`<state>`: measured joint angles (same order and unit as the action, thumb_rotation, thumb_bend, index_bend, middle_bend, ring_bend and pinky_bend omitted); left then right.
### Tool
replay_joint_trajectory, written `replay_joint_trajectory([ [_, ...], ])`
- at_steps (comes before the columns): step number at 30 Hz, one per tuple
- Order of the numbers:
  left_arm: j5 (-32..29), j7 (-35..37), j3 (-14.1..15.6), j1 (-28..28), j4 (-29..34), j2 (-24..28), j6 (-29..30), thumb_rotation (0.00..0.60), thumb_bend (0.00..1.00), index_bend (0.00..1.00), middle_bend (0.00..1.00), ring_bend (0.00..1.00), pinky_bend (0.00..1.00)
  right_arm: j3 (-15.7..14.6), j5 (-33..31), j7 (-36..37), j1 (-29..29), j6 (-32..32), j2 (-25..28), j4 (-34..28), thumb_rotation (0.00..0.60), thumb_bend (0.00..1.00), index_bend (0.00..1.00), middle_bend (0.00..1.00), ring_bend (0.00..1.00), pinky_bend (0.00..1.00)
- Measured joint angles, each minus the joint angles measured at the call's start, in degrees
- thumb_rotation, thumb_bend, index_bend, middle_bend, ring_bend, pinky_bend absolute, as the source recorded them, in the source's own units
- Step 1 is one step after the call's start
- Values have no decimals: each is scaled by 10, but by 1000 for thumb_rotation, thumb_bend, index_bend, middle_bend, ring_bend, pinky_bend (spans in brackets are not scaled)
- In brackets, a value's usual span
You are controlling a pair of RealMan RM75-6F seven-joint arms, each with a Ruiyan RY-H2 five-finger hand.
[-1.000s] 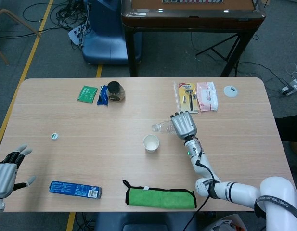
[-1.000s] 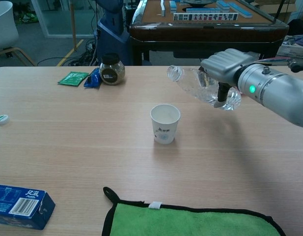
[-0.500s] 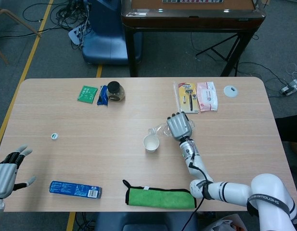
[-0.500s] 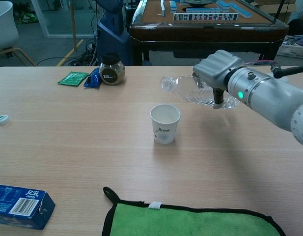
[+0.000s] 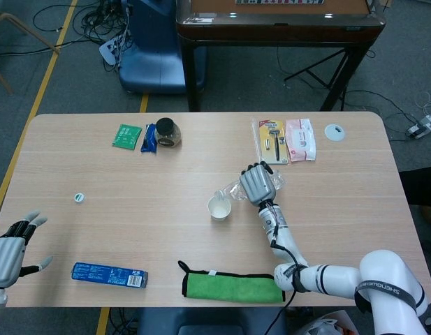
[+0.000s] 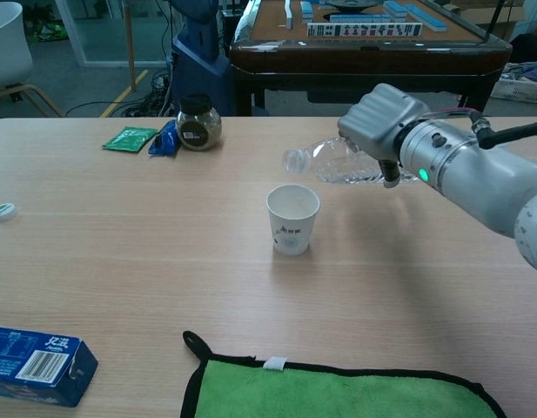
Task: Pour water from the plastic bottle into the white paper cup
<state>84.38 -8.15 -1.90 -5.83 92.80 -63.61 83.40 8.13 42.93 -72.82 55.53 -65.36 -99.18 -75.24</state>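
Right hand [image 6: 383, 122] wrapped round plastic bottle [image 6: 338, 163], long axis near level, mouth toward 9 o'clock. White paper cup [image 6: 292, 218] below, at 7 o'clock of mouth, apart. Left hand [image 5: 9, 250] spread, far off.

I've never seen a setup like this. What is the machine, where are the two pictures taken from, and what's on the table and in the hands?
It is a two-armed robot with human-like hands, steered remotely. One picture looks down from its head, the other forward from its chest. The right hand holds a clear bottle tipped on its side, mouth above a paper cup. The left hand holds nothing, fingers apart, at the table edge. Also there: a green cloth, blue box, jar, packets and a small cap.
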Motion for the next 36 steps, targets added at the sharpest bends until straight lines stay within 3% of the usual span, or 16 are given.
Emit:
replay_joint_trajectory([
  [21,-3,-17,3,-2,-1,-5,-7,600,113,260,155,227,558,-10,-1,-44,3,-21,20,-30,600,256,634,656,545,549],
  [26,-9,-18,2,-2,0,-4,-11,600,112,320,156,226,558,-10,-3,-47,4,-22,24,-34,600,256,634,656,545,549],
  [36,-12,-26,2,-2,-3,-6,-12,600,113,348,156,226,558,-18,-7,-67,5,-28,30,-37,600,255,634,656,545,549],
])
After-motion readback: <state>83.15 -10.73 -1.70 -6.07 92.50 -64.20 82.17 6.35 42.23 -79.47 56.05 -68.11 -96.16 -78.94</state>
